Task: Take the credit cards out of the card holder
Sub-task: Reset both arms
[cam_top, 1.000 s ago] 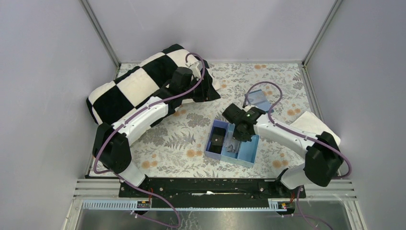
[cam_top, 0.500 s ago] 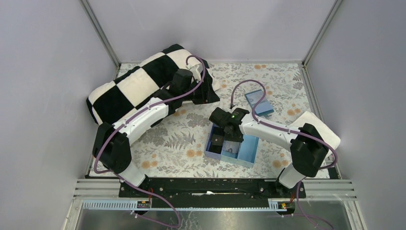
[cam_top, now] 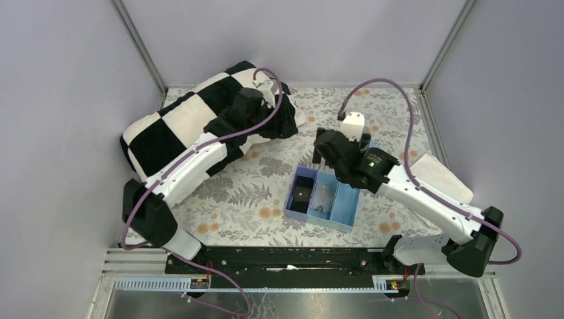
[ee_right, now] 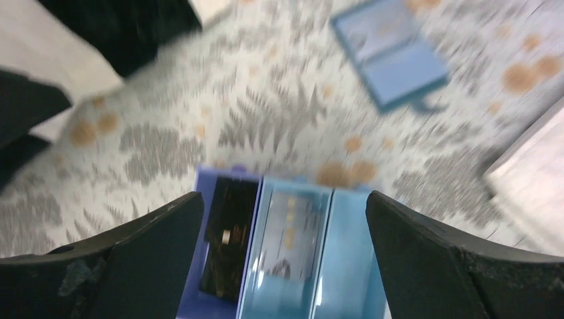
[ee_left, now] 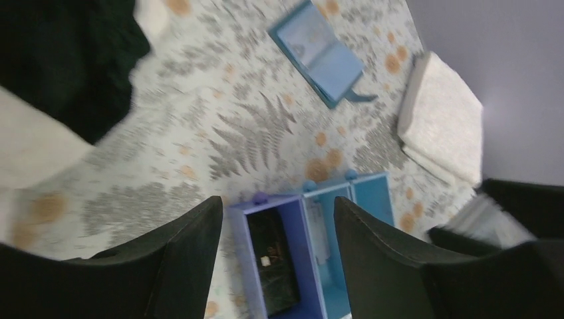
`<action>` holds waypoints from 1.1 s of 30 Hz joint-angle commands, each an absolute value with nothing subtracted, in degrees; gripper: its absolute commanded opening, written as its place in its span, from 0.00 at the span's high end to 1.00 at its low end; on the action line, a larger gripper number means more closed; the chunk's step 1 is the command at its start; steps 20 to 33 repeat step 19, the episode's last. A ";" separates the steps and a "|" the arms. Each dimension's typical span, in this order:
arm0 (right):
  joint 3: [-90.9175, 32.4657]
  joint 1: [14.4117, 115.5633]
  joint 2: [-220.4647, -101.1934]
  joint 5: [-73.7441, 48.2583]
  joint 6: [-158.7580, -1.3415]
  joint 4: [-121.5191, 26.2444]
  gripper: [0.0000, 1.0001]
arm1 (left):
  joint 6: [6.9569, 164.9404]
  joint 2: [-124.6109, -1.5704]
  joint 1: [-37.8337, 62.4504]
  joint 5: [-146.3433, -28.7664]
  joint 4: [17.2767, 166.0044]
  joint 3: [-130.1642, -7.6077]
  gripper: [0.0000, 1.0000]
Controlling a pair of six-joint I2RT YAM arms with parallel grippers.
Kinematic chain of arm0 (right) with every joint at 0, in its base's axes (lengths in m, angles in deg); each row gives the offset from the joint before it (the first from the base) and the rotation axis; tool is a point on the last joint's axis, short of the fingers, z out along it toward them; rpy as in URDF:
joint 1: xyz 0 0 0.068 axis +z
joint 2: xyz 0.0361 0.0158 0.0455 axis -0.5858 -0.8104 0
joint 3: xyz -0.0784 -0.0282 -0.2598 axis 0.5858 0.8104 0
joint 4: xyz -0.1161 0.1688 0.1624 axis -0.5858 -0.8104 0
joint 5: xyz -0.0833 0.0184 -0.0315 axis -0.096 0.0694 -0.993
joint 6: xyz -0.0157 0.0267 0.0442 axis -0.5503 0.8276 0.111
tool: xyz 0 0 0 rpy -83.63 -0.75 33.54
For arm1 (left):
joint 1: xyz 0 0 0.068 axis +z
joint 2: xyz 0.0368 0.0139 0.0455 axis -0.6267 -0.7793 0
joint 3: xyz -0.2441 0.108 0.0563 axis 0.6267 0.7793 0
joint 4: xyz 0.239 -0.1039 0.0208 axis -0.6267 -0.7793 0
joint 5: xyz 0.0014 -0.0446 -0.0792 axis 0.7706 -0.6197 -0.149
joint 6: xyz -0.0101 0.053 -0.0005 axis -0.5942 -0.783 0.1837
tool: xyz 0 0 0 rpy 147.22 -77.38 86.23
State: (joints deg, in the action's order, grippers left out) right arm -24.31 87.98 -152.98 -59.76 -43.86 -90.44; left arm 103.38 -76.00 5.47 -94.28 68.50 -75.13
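The card holder (ee_left: pixel 318 50) lies open on the floral cloth beyond the tray; it also shows in the right wrist view as the card holder (ee_right: pixel 389 50). My right arm covers it from above. A pale credit card (ee_right: pixel 292 236) lies in the middle compartment of the blue tray (cam_top: pixel 344 207), and a dark card (ee_right: pixel 229 236) in the purple left one. My right gripper (ee_right: pixel 284 196) hangs open and empty above the tray's far end. My left gripper (ee_left: pixel 276 203) is open and empty, high up by the pillow.
A black-and-white checkered pillow (cam_top: pixel 193 119) fills the back left, under my left arm. A folded white cloth (cam_top: pixel 439 176) lies at the right edge. The tray's right compartment (ee_left: pixel 372 196) holds nothing. Grey walls enclose the table.
My right gripper went from shut inside the tray's middle compartment to open, then lifted back and up, leaving the pale card there. My left arm shifted slightly.
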 commanded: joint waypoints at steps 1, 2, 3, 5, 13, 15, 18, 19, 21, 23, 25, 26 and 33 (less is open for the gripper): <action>-31.12 88.24 -149.01 -80.94 -59.77 -83.27 0.00 | 94.86 -67.78 5.49 -79.65 63.07 -81.67 0.33; -31.74 88.24 -148.08 -83.77 -64.00 -81.12 0.00 | 93.98 -66.35 5.52 -76.47 62.66 -81.74 0.32; -31.88 88.24 -147.07 -86.43 -66.91 -77.67 0.00 | 92.84 -64.82 5.54 -74.14 62.45 -81.49 0.32; -30.87 88.24 -144.66 -92.24 -72.30 -71.85 0.00 | 90.51 -61.59 5.57 -69.53 62.40 -79.26 0.30; -19.69 88.19 -133.48 -97.59 -85.49 -51.83 0.00 | 91.38 -52.69 5.60 -58.12 52.32 -72.69 0.19; -18.44 88.20 -132.58 -97.08 -85.01 -51.59 0.00 | 92.81 -50.75 5.59 -58.04 49.46 -71.59 0.19; -16.69 88.24 -132.67 -96.26 -86.02 -48.96 0.00 | 94.17 -47.57 5.59 -57.94 46.72 -70.17 0.19; -16.47 88.23 -132.90 -96.52 -85.89 -48.52 0.00 | 94.53 -46.67 5.61 -57.99 46.70 -69.46 0.19; -16.47 88.23 -132.90 -96.52 -85.89 -48.52 0.00 | 94.53 -46.67 5.61 -57.99 46.70 -69.46 0.19; -16.47 88.23 -132.90 -96.52 -85.89 -48.52 0.00 | 94.53 -46.67 5.61 -57.99 46.70 -69.46 0.19; -16.47 88.23 -132.90 -96.52 -85.89 -48.52 0.00 | 94.53 -46.67 5.61 -57.99 46.70 -69.46 0.19; -16.47 88.23 -132.90 -96.52 -85.89 -48.52 0.00 | 94.53 -46.67 5.61 -57.99 46.70 -69.46 0.19; -16.47 88.23 -132.90 -96.52 -85.89 -48.52 0.00 | 94.53 -46.67 5.61 -57.99 46.70 -69.46 0.19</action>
